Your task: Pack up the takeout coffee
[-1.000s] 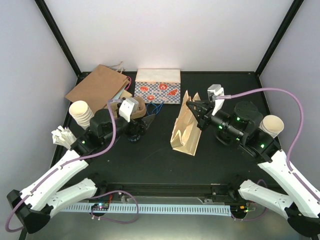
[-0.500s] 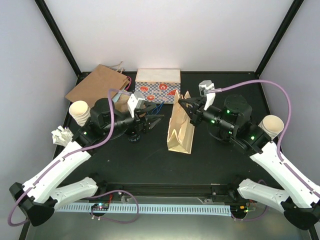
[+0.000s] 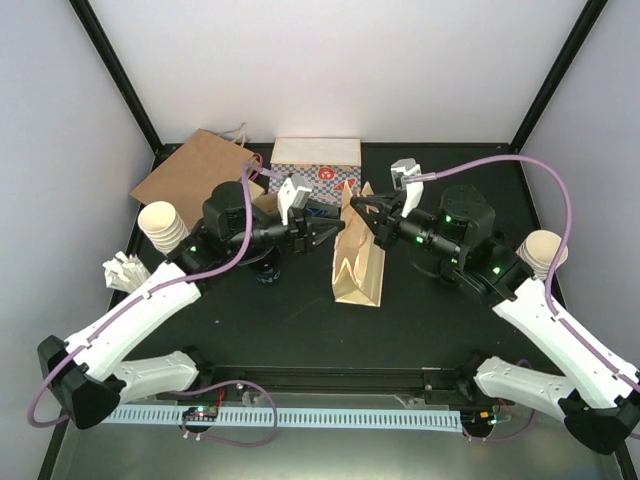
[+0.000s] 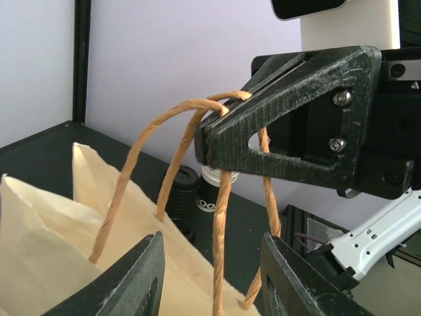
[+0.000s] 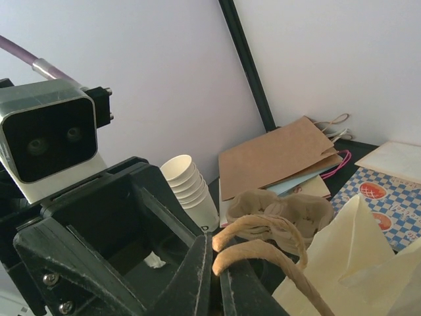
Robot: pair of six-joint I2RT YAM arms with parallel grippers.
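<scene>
Black tabletop (image 3: 300, 330): right gripper (image 5: 215, 263) clamps the twine handles (image 4: 158, 122) of the cream bag (image 3: 358, 268); left gripper (image 4: 212, 238) stands parted around one strand; takeout coffee (image 3: 268, 272), probably, beneath left arm.

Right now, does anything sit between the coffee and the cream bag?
Nothing visible lies between the coffee and the cream bag. Over the bag's mouth, though, the right end effector pinches both handles together.
</scene>
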